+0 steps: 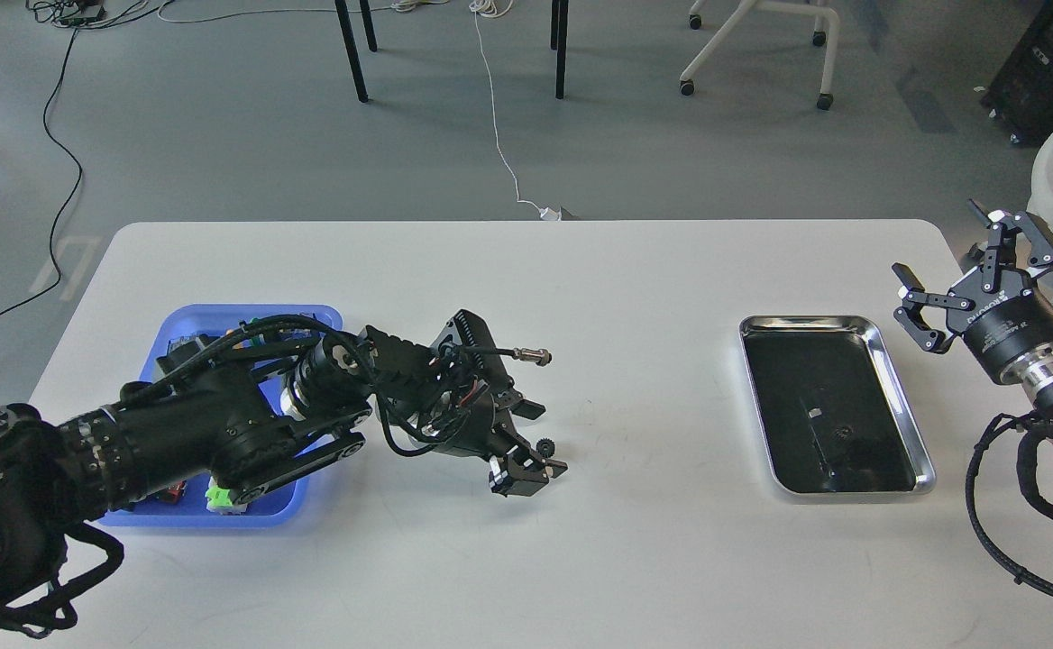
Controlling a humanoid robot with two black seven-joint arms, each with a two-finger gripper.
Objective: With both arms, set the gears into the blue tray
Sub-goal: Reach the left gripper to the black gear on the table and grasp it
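My left gripper (534, 458) hovers low over the table's middle-left, to the right of the blue tray (171, 321). It is shut on a tiny black gear (544, 446) that sticks up at its fingertips. My left arm lies across the blue tray and hides much of its inside. A second gear (842, 431) lies on the dark bottom of the steel tray (925, 469). At the table's right edge my right gripper (946, 252) is raised, open and holding nothing.
Coloured push-button switches (218, 495) lie in the blue tray's near corner. A metal cable connector (531, 357) juts from my left wrist. Beyond the table's far edge are chair legs, a white cable and a wheeled chair base on the floor.
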